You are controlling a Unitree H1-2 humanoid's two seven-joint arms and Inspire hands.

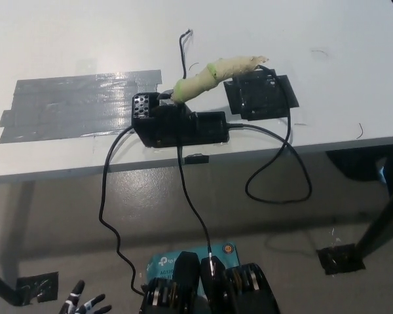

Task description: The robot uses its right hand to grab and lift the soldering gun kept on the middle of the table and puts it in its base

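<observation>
The soldering gun (213,70), its handle wrapped in pale yellow-green tape, lies slanted on the white table (327,26). Its lower end rests in the black base (180,125) near the table's front edge; the upper end points to the back right. Thin black cables run from the base over the edge and hang in loops. Only the fingertips of my left hand (84,305) show, at the bottom left far below the table, spread apart and holding nothing. My right hand is out of view.
A black square pad (261,95) lies just right of the gun. A wide patch of grey tape (72,104) covers the table at left. A dark table leg (380,226) stands on the floor at right.
</observation>
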